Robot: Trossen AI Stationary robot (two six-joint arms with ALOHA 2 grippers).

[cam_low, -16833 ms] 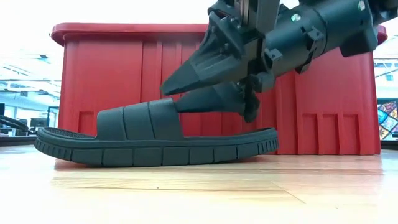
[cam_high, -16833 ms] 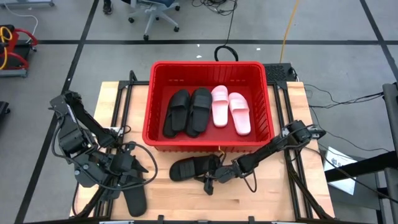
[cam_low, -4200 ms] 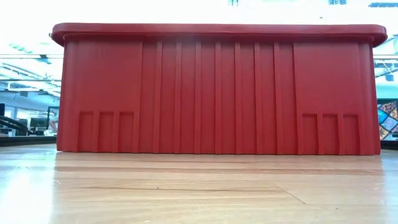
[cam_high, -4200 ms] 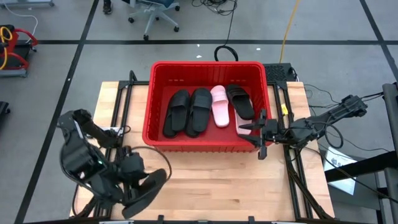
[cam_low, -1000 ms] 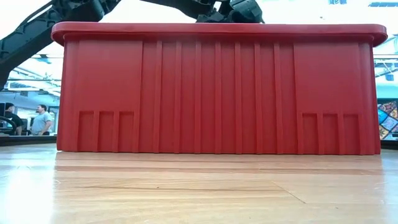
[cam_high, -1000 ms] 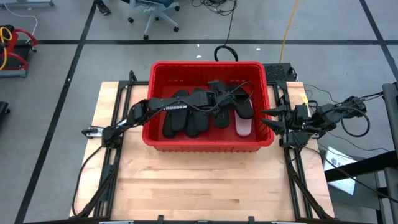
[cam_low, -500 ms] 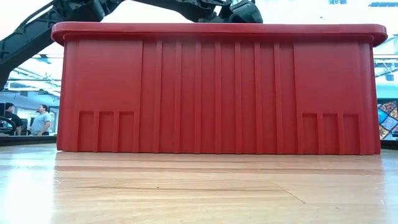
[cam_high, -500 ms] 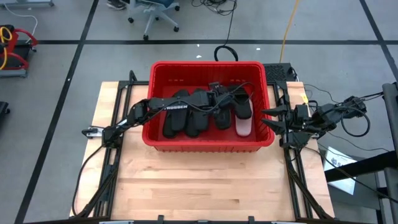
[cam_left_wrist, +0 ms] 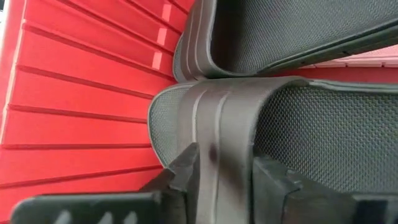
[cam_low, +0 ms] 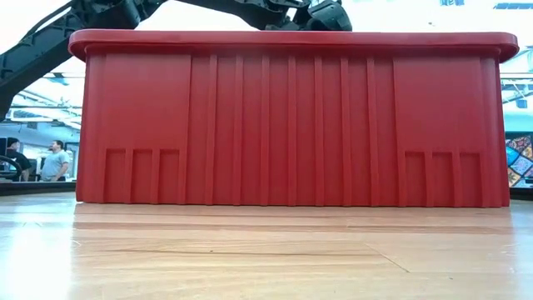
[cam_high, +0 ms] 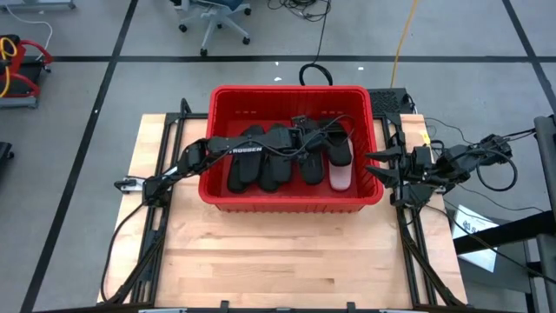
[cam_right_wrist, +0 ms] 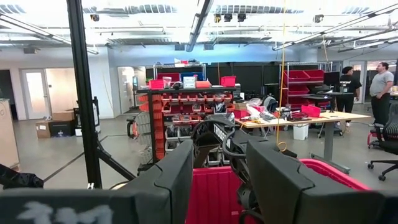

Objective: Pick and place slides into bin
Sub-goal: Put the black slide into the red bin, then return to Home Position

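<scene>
Inside the bin (cam_high: 224, 97), only the wrist view shows the left tool (cam_left_wrist: 227, 171) straddling a black slide's strap (cam_left_wrist: 217, 118).

Bin (cam_high: 221, 191): red, ribbed walls. Slides (cam_high: 261, 161): matte black, fine dotted footbed; one pale pink (cam_high: 340, 178). Table (cam_high: 287, 261): light wood planks. Arms (cam_high: 217, 149): dark

One large rectangular red ribbed plastic bin (cam_high: 288, 199), centre of the high view. Inside, four flat matte black slip-on slides (cam_high: 247, 162) counted, plus one pale pink slide (cam_high: 340, 179) partly showing at the bin's lower right. Two dark jointed robot arms (cam_high: 234, 149). Two people (cam_low: 56, 158) at the low view's left edge; the same two upper right in the right wrist view.
</scene>
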